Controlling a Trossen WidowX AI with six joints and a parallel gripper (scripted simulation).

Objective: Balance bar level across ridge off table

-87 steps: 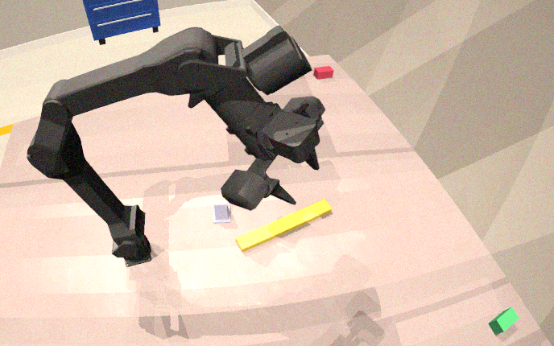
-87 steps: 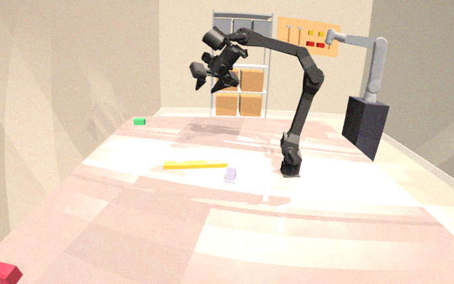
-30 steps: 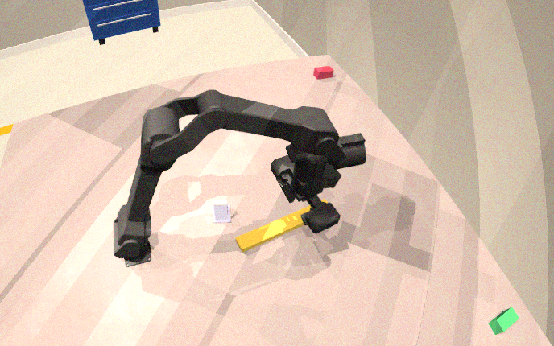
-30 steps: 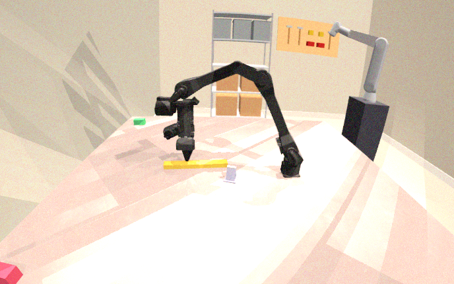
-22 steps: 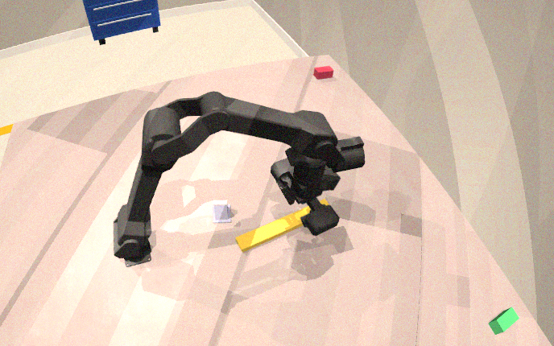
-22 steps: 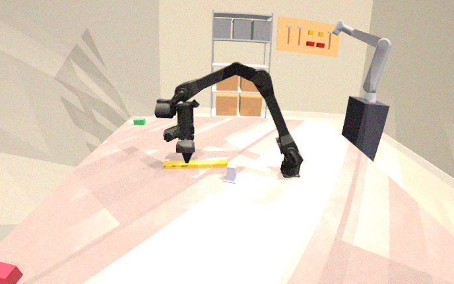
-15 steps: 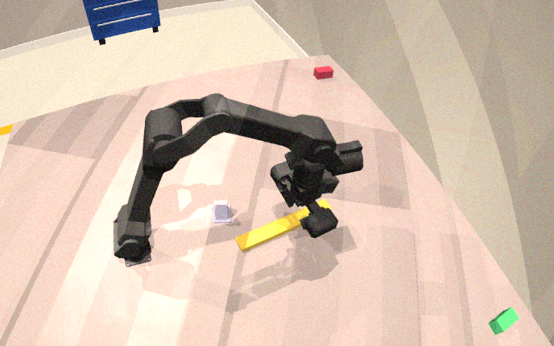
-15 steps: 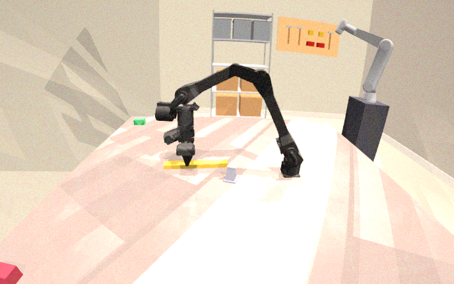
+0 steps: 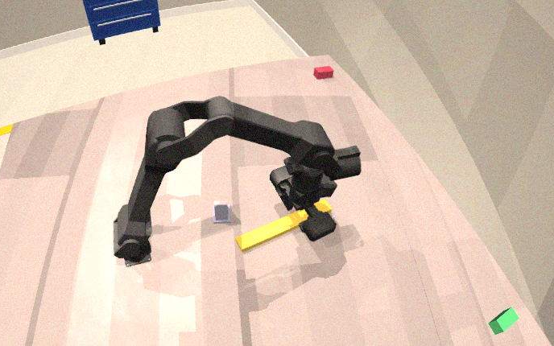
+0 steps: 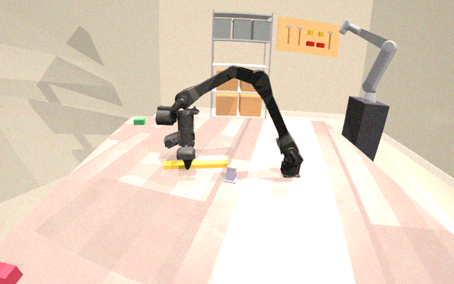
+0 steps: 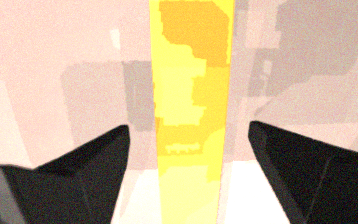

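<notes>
A long yellow bar point(image 9: 266, 232) point(image 10: 209, 164) point(image 11: 189, 185) lies flat on the table. A small pale lilac ridge block point(image 9: 221, 212) point(image 10: 231, 174) stands on the table beyond the bar's end nearer the arm base; nothing rests on it. My gripper point(image 9: 300, 212) point(image 10: 187, 166) point(image 11: 190, 130) is open and points down over the bar, low near the table. In the wrist view the bar runs between the two fingers, with a gap on each side. In the exterior view the fingers are off the bar's middle, towards the end far from the ridge.
A red block point(image 9: 323, 72) point(image 10: 2, 272) lies near one table corner. A green block point(image 9: 504, 320) point(image 10: 139, 121) lies near another edge. The arm's base point(image 9: 133, 247) point(image 10: 290, 167) stands on the far side of the ridge from the gripper.
</notes>
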